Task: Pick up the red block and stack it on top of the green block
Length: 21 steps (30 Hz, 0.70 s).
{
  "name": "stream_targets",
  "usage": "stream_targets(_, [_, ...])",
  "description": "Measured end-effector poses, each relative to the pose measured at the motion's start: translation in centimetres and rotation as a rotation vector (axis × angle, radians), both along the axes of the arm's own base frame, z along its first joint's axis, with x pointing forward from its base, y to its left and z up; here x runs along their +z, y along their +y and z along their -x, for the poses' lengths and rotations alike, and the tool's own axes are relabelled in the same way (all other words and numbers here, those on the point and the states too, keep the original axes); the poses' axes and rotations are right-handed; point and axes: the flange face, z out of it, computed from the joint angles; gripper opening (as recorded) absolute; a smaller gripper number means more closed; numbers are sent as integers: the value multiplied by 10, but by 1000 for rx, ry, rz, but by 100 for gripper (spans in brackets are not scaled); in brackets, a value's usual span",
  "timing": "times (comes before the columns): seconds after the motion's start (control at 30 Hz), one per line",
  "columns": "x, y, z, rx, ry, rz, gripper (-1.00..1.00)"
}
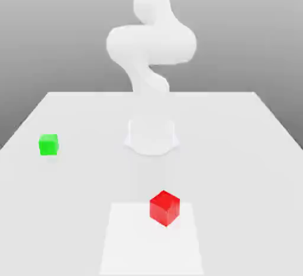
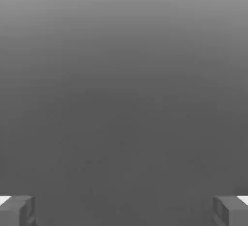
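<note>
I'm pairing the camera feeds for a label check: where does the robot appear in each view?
Exterior view: the robot stands in the upper middle, its base beyond the red block and to the exterior view's right of the green block.
Hand view: its open gripper, fingers wide apart at two corners.
Shared landmark: the robot itself; I cannot match anything else with certainty.

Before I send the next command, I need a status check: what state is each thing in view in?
End effector: open, nothing between its fingertips.
Red block: not held, partly over the white patch, a corner edge toward the camera.
Green block: not held, upright on the table, nothing stacked on top.
Table: level, bearing both blocks, which stand well apart.
</note>
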Motion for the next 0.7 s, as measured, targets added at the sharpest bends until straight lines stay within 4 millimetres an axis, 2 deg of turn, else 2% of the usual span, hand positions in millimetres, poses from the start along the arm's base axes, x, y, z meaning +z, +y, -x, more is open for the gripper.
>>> stream_targets(0.13, [-99,3,-38,140,144,59,0])
stream_targets(0.23, [-174,10,-50,249,248,106,0])
stream_targets(0.3, [-224,16,-50,326,318,138,0])
stream_targets(0.43, [-325,27,-32,498,464,210,0])
stream_targets(0.57, [-427,33,11,696,625,292,0])
stream_targets(0.63, [-457,35,21,745,656,311,0])
stream_targets(0.7, [-474,35,23,757,664,315,0])
